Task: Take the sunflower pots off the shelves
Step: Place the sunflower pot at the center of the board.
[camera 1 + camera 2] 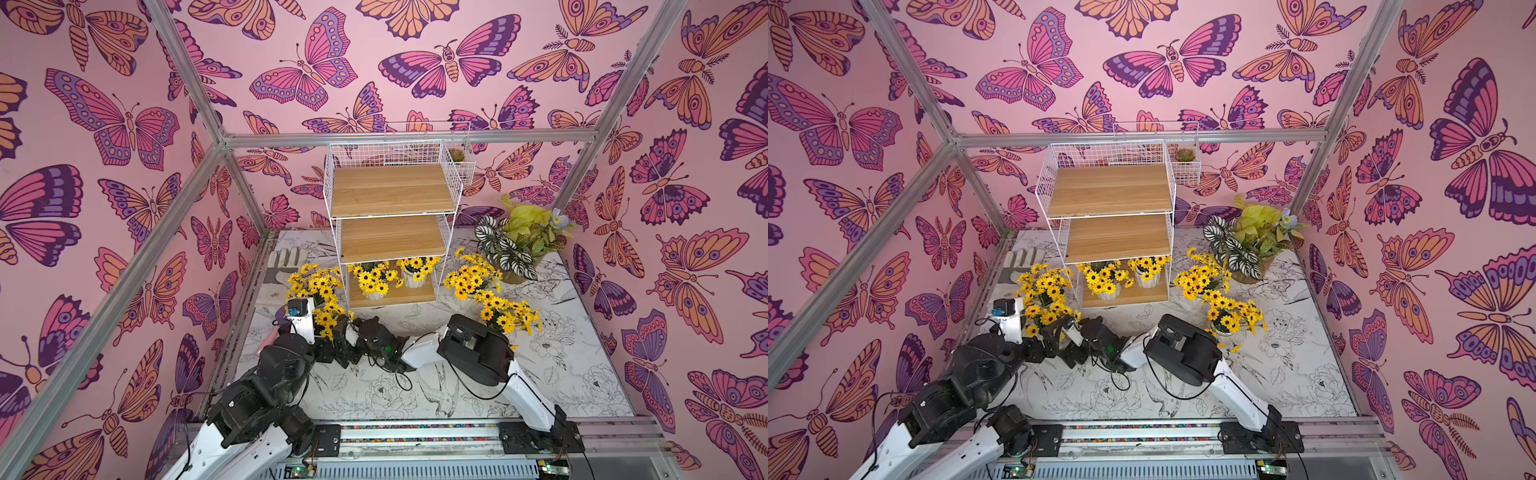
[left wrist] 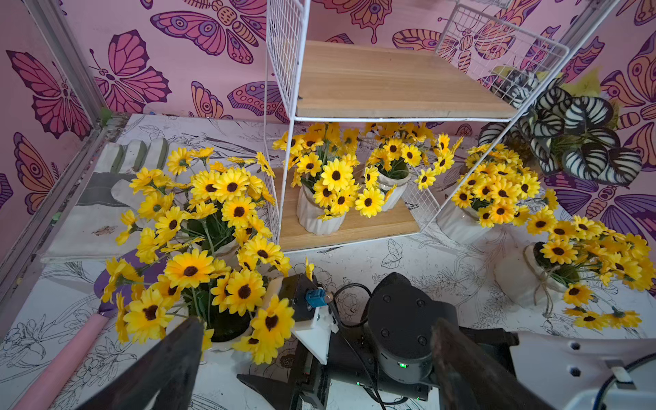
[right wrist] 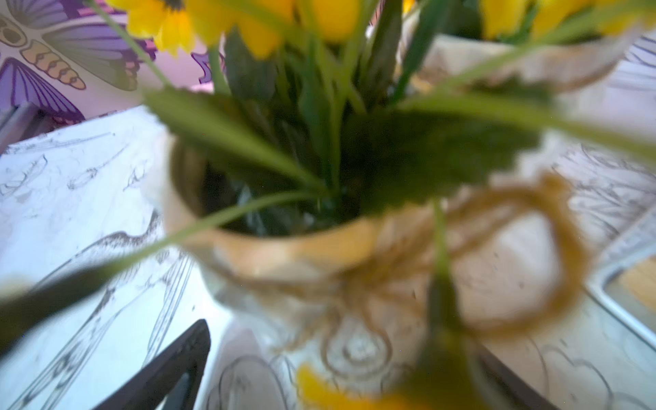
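The right gripper [image 3: 340,337] gapes wide, a sunflower pot [image 3: 284,255] standing on the table [image 3: 88,213] just ahead of it. The left gripper [image 2: 316,321] is spread wide, empty; beyond it two pots [image 2: 319,216] sit on the shelves [image 2: 383,223].

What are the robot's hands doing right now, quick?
Left gripper: open, holding nothing.
Right gripper: open, jaws just short of a sunflower pot on the table.

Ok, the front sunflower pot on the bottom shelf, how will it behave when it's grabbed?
The front pot probably tips easily: its flower bunch spreads wider than the base. Its ribbed white sides look hard, so likely rigid, perhaps slick. The blooms would probably flop and might snag the wire mesh beside them.
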You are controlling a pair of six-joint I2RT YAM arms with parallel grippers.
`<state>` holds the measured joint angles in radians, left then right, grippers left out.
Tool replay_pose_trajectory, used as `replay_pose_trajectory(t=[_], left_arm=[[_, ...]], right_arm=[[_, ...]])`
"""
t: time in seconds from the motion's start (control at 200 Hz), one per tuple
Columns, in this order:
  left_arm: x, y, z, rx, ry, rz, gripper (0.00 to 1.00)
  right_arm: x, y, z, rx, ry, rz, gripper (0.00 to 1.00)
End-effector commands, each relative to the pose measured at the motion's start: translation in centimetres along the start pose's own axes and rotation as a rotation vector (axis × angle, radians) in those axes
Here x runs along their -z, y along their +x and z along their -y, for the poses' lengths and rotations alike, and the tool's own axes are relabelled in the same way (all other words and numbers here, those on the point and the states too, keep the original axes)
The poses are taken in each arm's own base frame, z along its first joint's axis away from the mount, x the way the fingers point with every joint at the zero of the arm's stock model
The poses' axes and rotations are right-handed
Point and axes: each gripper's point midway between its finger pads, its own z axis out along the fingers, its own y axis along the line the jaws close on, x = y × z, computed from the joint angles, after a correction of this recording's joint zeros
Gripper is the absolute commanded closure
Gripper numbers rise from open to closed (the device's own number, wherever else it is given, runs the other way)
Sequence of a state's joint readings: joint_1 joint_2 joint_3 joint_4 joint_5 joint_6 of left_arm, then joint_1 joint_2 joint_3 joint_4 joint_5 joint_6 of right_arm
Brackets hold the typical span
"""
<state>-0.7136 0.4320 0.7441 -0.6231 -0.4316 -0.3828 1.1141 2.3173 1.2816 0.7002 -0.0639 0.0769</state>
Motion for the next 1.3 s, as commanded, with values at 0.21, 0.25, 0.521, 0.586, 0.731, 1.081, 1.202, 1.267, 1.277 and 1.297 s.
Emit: replay_pose_trajectory(t=[0.21,0.25,0.521,0.586,0.731,1.081,1.202,1.267,1.277,1.297], left_arm=[[-2.1,-0.8,0.9,-0.039,-0.023,0.001,0.00],[-2.6,-0.8,1.2,-0.040,-0.020,0.005,0.00],[-5.7,-0.8,2.8,-0.016,-0.002,0.035,0.00],[-6.2,-0.8,2.8,0.000,-0.010,0.041,0.00],[-6.9,-0.7,3.1,0.027,0.004,0.082,0.00],[-12.8,4.7,4.1,-0.022,-0.009,0.019,0.00],[-15.1,7.1,3.7,-0.039,-0.044,0.053,0.00],[-16.2,8.0,3.9,-0.045,-0.031,0.084,0.00],[-16.4,8.2,4.0,-0.047,-0.028,0.087,0.00],[-16.7,8.5,4.1,-0.052,-0.023,0.092,0.00]], right_arm=[[8.3,0.6,1.2,-0.008,0.130,-0.178,0.01],[9.4,0.3,1.5,-0.008,0.151,-0.197,0.01],[18.3,-2.6,3.8,-0.027,0.355,-0.254,0.01],[20.3,-3.0,4.7,-0.025,0.419,-0.278,0.01],[24.1,-3.4,6.4,-0.022,0.554,-0.328,0.01],[31.6,-5.5,7.3,-0.084,0.629,-0.256,0.01],[32.8,-6.6,7.6,-0.117,0.623,-0.221,0.01],[32.8,-6.8,8.0,-0.143,0.617,-0.214,0.01],[32.8,-6.9,8.0,-0.147,0.617,-0.214,0.01],[32.8,-6.8,8.3,-0.155,0.620,-0.214,0.01]])
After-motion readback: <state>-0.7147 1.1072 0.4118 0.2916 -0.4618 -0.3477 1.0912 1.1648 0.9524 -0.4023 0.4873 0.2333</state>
